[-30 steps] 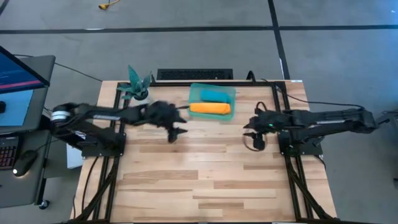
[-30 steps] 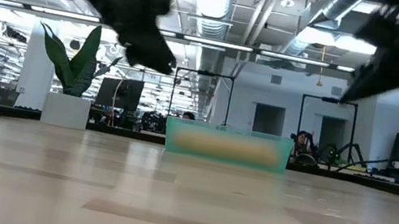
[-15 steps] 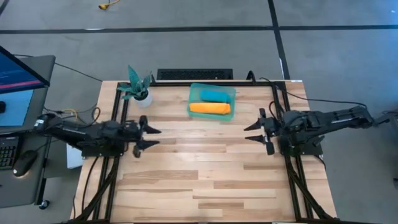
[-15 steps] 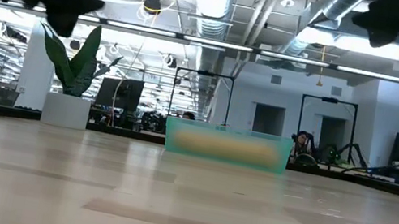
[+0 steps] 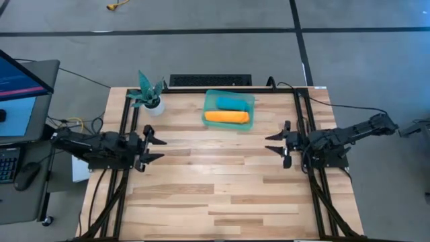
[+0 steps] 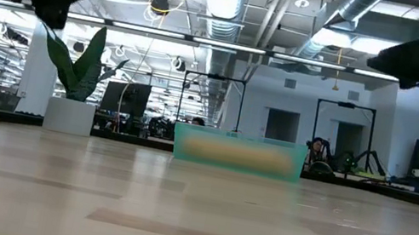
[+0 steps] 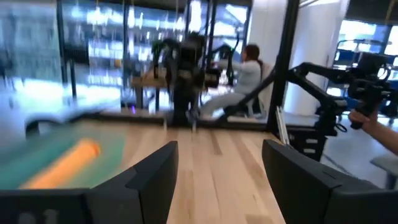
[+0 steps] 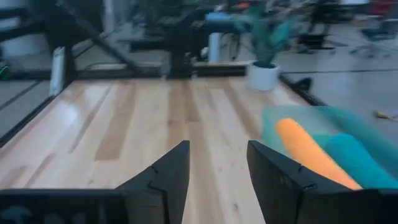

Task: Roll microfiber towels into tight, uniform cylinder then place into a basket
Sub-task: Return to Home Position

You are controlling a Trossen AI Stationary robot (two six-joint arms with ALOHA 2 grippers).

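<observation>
The teal-green basket point(image 5: 249, 101) stands at the table's far middle. Inside it lie two rolled microfiber towels, the orange one point(image 5: 227, 117) on the near side and the turquoise one point(image 5: 230, 103) behind it. My left gripper point(image 5: 156, 148) hovers open at the table's left side, pointing toward the right. My right gripper point(image 5: 278, 143) hovers open at the table's right side, pointing toward the left. Neither holds anything. The right wrist view shows both rolls, orange point(image 8: 305, 150) and turquoise point(image 8: 352, 158), side by side in the basket.
A small white pot with a teal plant point(image 5: 149, 96) stands at the far left corner. A dark keyboard point(image 5: 209, 81) lies beyond the far edge. Bare wood spreads between the two grippers and toward the near edge. A person point(image 7: 245, 78) sits beyond the table.
My left gripper has drawn back from beside the basket toward the table's left edge and tipped from pointing down to level. My right gripper has tipped up toward level and risen a little. The rolls have stayed put in the basket.
</observation>
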